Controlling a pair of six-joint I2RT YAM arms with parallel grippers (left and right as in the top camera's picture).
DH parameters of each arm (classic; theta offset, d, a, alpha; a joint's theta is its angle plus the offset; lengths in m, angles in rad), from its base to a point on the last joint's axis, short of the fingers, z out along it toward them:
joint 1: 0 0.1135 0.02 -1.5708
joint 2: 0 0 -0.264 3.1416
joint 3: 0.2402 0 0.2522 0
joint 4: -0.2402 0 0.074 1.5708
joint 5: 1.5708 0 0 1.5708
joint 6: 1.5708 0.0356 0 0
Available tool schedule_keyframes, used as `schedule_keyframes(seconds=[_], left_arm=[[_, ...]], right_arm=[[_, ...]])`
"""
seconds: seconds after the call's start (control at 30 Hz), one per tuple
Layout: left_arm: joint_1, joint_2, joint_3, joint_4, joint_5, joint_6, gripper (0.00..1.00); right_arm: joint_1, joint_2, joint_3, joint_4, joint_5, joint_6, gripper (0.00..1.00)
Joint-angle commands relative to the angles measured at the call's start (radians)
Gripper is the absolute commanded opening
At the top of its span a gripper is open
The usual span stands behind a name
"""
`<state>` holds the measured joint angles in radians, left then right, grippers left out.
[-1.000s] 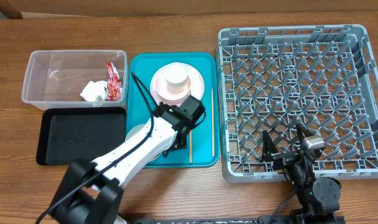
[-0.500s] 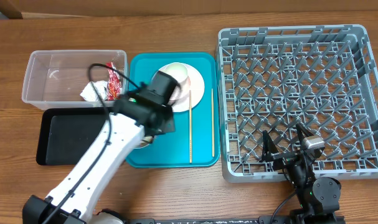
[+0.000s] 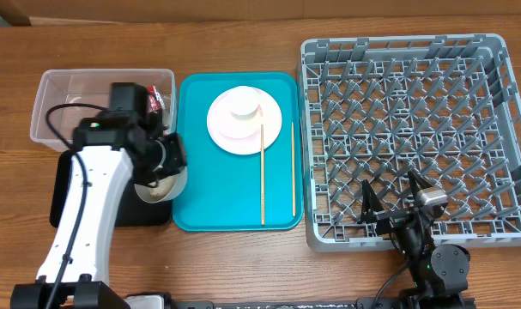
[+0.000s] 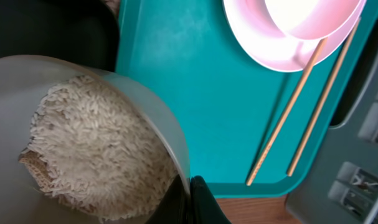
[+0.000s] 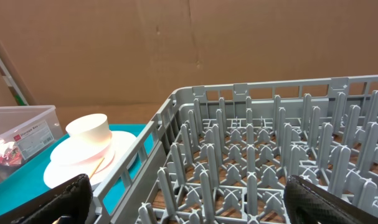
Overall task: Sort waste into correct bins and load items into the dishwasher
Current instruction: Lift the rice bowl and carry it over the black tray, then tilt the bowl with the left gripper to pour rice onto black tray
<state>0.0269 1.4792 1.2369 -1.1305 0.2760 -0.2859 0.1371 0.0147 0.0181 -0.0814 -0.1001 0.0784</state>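
Left gripper (image 4: 190, 200): noted clamped on the rim of a pale, round, rice-filled bowl (image 4: 148, 109), fingers together with the wall pinched between them. Loose white rice grains (image 4: 95, 149) heaped inside, banked toward one side.

Bowl position, overhead view: over the right end of the shallow black rectangular tray (image 3: 88, 184), just beside the edge of the teal plastic serving tray (image 3: 226, 202). Lifted clear of the black tray, not touching it.

Key relation: black tray below the bowl and stretching off to its left. Tray's long axis left to right across the table, so spare room for a spill leftward, away from the teal tray. Bowl round, no long axis. Mouth largely upward, perhaps tilted toward the near table edge, not yet turned down. Judged next: roll the wrist to tip the mouth down over the black surface, ideally after shifting left to keep grains off the teal lip.

Clear plastic rectangular tub (image 3: 63, 112) just behind the black tray, small red printed wrapper (image 3: 154, 96) inside.

Right gripper (image 5: 195, 202): fingers wide apart, holding nothing, at the near wall of the large grey lattice dish rack (image 3: 305, 137), well apart from the bowl. Left arm plainly nearer.

On the teal tray: white round plate (image 3: 273, 133) bearing a small pale cup (image 3: 243, 107), two thin wooden chopsticks (image 3: 262, 176) alongside.
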Motion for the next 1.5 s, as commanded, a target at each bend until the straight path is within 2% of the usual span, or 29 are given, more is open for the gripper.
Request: schedule_keyframes(seconds=[0.0, 0.23, 0.37, 0.7, 0.93, 1.27, 1.47], left_arm=[[0.078, -0.024, 0.018, 0.001, 0.148, 0.106, 0.04], [0.28, -0.024, -0.026, 0.005, 0.35, 0.233, 0.05], [0.388, -0.024, -0.063, 0.013, 0.516, 0.316, 0.04], [0.618, -0.02, -0.212, 0.144, 0.771, 0.378, 0.04], [0.71, 0.004, -0.254, 0.177, 0.898, 0.422, 0.04], [0.792, 0.069, -0.254, 0.249, 1.035, 0.421, 0.04], [0.794, 0.117, -0.254, 0.257, 1.052, 0.421, 0.04]], right_arm=[[-0.004, -0.008, -0.01, 0.005, 0.002, 0.0, 1.0], [-0.004, -0.008, -0.01, 0.005, 0.002, 0.0, 1.0], [-0.004, -0.008, -0.01, 0.005, 0.002, 0.0, 1.0], [-0.004, -0.008, -0.01, 0.005, 0.002, 0.0, 1.0], [-0.004, -0.008, -0.01, 0.005, 0.002, 0.0, 1.0], [-0.004, -0.008, -0.01, 0.005, 0.002, 0.0, 1.0], [-0.004, -0.008, -0.01, 0.005, 0.002, 0.0, 1.0]])
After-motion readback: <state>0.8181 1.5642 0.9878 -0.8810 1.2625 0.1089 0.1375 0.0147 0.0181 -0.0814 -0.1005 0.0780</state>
